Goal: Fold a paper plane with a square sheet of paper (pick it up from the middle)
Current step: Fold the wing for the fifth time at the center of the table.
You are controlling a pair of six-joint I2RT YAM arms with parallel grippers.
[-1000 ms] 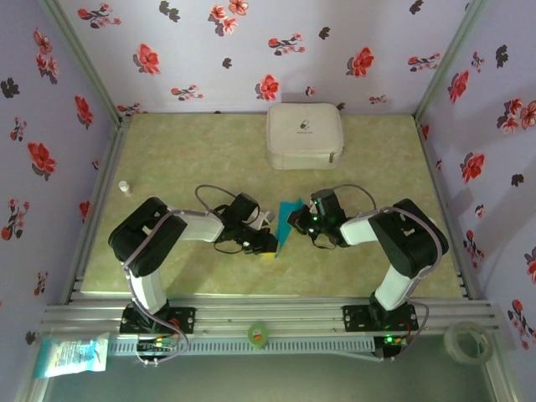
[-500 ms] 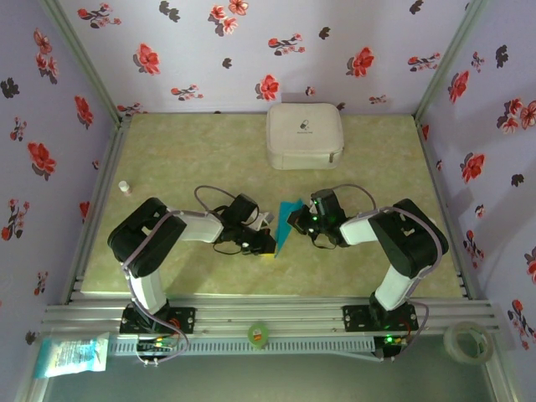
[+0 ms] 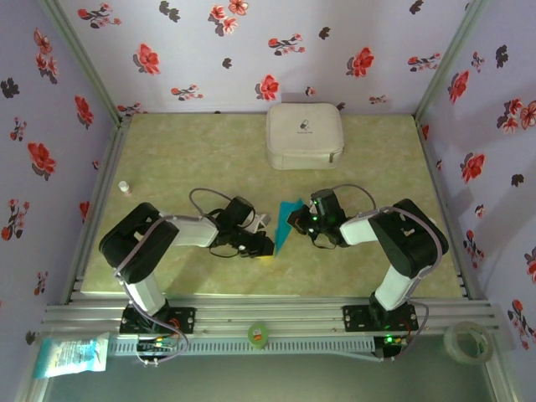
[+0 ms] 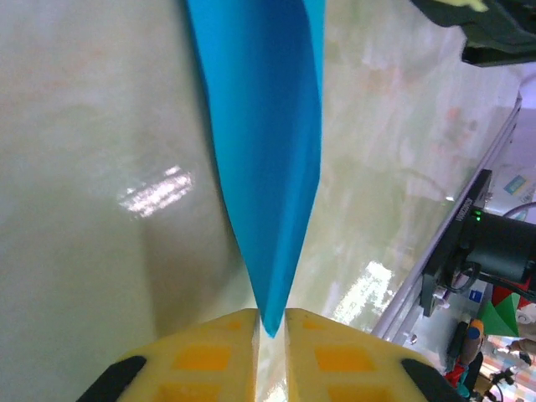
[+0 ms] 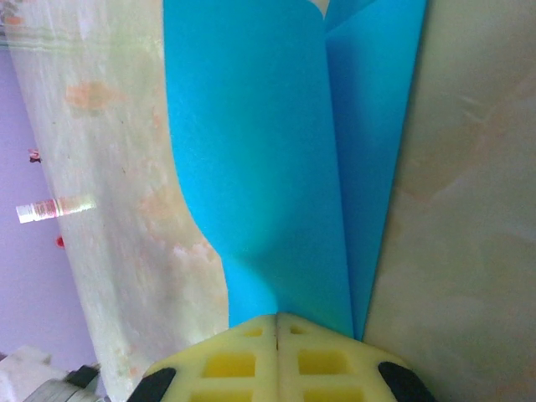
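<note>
Since a second ago the left arm's elbow has swung outward and back toward its base; the right arm is unchanged. Plane [image 3: 286,226] lies on the bench [image 3: 184,159] on the near side of the case [image 3: 305,135], well apart from it, pointed end farthest from the case. Left claw [image 4: 270,325]: yellow pads [image 4: 205,356] stand a narrow slit apart with the plane's tip in the slit; whether the tip is pinched cannot be told. Right claw [image 5: 277,322]: pads pressed together, clamped on the plane's wide end, the end nearer the case, where the paper layers spread apart
</note>
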